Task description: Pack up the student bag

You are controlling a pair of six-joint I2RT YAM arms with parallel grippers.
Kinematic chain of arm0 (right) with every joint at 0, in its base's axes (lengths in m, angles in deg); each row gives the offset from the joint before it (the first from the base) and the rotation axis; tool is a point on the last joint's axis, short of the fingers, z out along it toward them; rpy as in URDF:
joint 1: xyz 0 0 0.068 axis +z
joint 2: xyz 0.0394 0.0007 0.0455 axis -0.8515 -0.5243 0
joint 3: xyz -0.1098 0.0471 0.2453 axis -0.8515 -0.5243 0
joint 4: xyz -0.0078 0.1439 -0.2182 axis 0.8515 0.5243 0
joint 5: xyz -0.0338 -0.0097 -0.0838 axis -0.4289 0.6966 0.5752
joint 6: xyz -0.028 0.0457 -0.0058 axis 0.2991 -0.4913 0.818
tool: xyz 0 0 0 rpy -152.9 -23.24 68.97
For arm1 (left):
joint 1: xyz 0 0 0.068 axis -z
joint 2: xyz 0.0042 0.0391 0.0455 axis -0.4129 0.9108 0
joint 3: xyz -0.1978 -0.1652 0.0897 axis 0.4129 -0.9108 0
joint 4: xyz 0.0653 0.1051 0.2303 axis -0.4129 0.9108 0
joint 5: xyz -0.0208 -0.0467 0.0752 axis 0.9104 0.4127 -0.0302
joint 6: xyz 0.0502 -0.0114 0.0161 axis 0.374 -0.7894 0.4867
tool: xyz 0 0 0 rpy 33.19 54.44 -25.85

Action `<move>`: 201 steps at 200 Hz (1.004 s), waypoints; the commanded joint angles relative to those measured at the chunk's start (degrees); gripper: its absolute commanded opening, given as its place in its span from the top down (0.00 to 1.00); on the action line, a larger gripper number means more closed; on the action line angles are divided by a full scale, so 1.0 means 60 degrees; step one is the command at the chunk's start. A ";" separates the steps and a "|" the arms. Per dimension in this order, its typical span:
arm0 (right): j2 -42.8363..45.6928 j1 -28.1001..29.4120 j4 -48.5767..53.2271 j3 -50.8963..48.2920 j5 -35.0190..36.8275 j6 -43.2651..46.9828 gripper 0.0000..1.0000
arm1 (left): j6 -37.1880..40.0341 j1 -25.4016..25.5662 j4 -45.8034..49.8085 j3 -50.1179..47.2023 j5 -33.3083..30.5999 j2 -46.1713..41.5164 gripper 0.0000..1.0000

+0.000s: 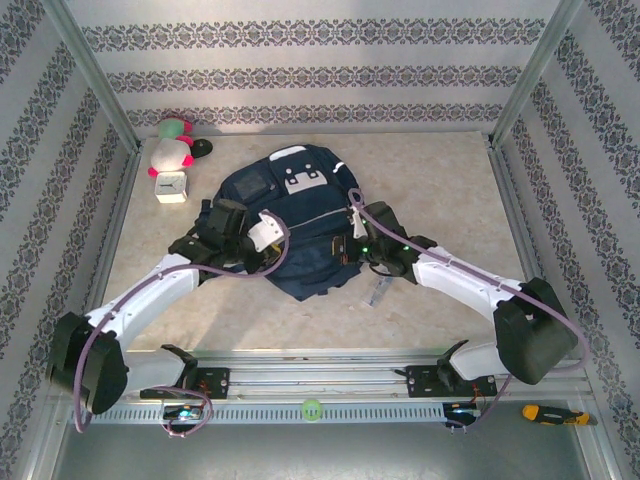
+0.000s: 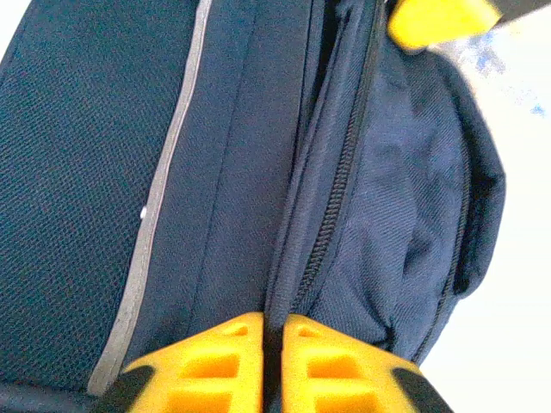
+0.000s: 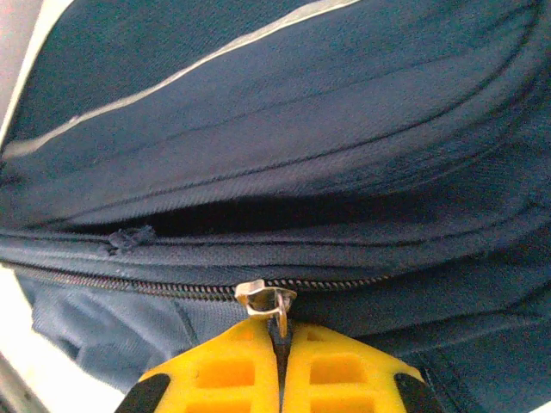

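Observation:
The student bag [image 1: 300, 225], navy-blue with a pale stripe and grey buckle patches, lies flat in the middle of the table. My left gripper [image 1: 272, 236] rests on its left side. In the left wrist view the yellow fingers [image 2: 225, 361] are shut on a fold of bag fabric [image 2: 284, 284] beside the zipper [image 2: 331, 215]. My right gripper [image 1: 352, 248] is at the bag's right side. In the right wrist view its jaws [image 3: 281, 325] are shut on the metal zipper pull [image 3: 265, 297]. The zipper track [image 3: 129, 286] runs to the left, under a dark open slit [image 3: 258, 215].
A pink, white and green plush toy [image 1: 172, 148] and a small white cube [image 1: 172, 186] sit at the back left. A small pale tag [image 1: 378, 292] lies by the bag's front right. A screwdriver [image 1: 553, 413] rests on the front rail. Patterned walls and metal posts enclose the table [image 1: 450, 190].

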 commanded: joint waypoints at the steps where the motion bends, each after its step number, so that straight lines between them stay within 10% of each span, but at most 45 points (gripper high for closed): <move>1: 0.0040 0.0167 -0.0955 -0.0340 -0.0486 0.0266 1.00 | 0.0469 -0.0258 0.1438 -0.0137 -0.0849 -0.0491 0.68; 32: -0.0093 0.0227 -0.1278 -0.0456 -0.0692 0.0187 1.00 | 0.0175 0.0230 0.0823 0.0142 0.0679 -0.0623 0.33; 108: 0.0136 0.0227 -0.1255 -0.0542 -0.0630 0.0280 1.00 | 0.0054 0.1849 -0.2967 0.1224 -0.0868 0.2187 0.31; 145: 0.0342 0.0127 -0.1191 -0.0670 -0.0548 0.0301 1.00 | 0.0441 0.1844 -0.3099 0.1375 -0.0694 0.2639 0.57; 169: 0.0486 -0.0234 -0.1164 -0.0858 -0.0597 0.0246 1.00 | 0.1056 0.1748 -0.2195 0.1200 -0.0541 0.2331 0.90; 201: 0.0545 -0.1104 -0.1152 -0.1112 -0.0753 0.0326 1.00 | 0.1772 0.0943 -0.0458 0.0861 0.0317 0.1404 0.99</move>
